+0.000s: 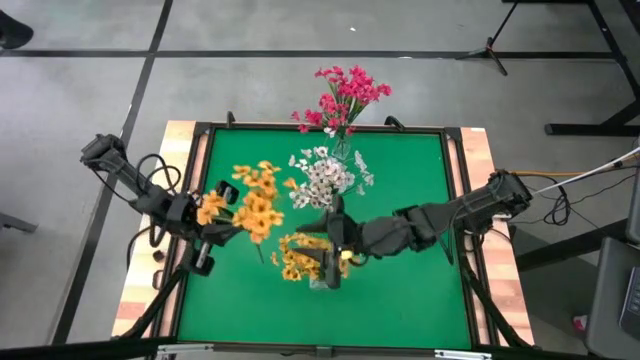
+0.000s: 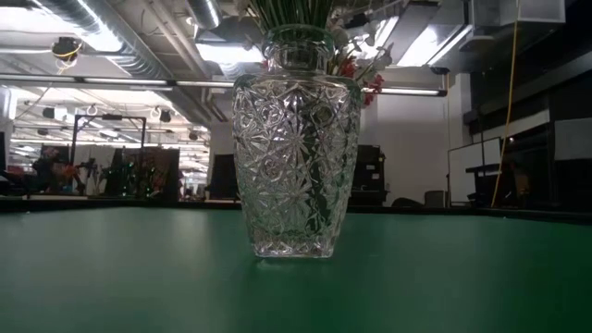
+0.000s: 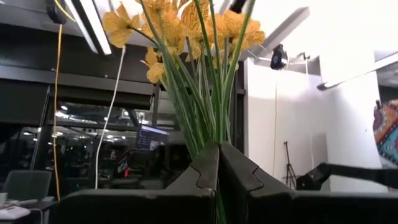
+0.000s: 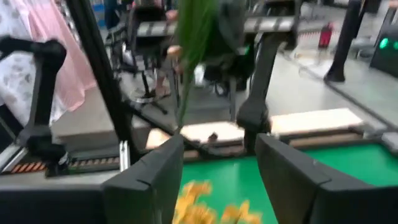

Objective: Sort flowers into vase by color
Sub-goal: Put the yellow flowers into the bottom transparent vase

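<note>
My left gripper stands over the table's left half, shut on a bunch of yellow-orange flowers; in the left wrist view their blossoms spread above the fingers. Three glass vases stand in a row down the table's middle. The far one holds magenta-pink flowers, the middle one white flowers, and the near one yellow flowers. My right gripper hovers open just above the near vase, with nothing between its fingers. My left gripper pinches several green stems of the yellow-orange bunch between its two fingers, low on the stems. The stems rise out of the shut fingers and fan apart, blossoms uppermost. The bunch is lifted clear of the table.
A raised black rim frames the green table top. The right half of the green top and its near left corner are bare. The right arm reaches in from the right edge across the middle.
</note>
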Robot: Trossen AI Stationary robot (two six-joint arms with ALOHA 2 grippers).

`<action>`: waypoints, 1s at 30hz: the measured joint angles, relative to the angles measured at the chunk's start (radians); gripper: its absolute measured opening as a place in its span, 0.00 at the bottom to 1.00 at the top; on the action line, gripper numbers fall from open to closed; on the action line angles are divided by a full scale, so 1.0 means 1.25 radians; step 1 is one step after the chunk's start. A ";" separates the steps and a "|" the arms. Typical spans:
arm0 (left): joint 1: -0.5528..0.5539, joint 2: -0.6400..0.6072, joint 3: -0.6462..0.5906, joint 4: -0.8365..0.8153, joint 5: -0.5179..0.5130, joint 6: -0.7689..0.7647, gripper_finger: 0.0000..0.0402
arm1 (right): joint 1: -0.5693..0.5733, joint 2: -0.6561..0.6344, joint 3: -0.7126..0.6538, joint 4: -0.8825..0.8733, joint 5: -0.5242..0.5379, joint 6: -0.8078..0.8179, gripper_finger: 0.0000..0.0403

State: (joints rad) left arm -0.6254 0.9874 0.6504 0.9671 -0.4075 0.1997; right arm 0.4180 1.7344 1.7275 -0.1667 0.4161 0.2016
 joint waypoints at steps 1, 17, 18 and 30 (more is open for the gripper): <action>0.000 0.012 0.009 0.000 0.003 0.008 0.00 | -0.005 0.000 0.000 0.016 -0.006 -0.014 0.51; 0.020 0.129 0.097 -0.002 0.008 0.036 0.00 | -0.010 0.029 -0.001 0.156 -0.047 -0.203 0.62; 0.023 0.134 0.100 0.000 0.008 0.034 0.00 | -0.010 0.034 -0.001 0.158 -0.047 -0.208 0.63; 0.031 0.138 0.101 -0.009 0.008 0.011 0.00 | -0.022 0.064 -0.001 0.251 -0.092 -0.244 0.64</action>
State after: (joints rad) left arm -0.5873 1.1603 0.7769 0.9554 -0.3977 0.2134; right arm 0.3899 1.8147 1.7264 0.1468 0.3017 -0.1038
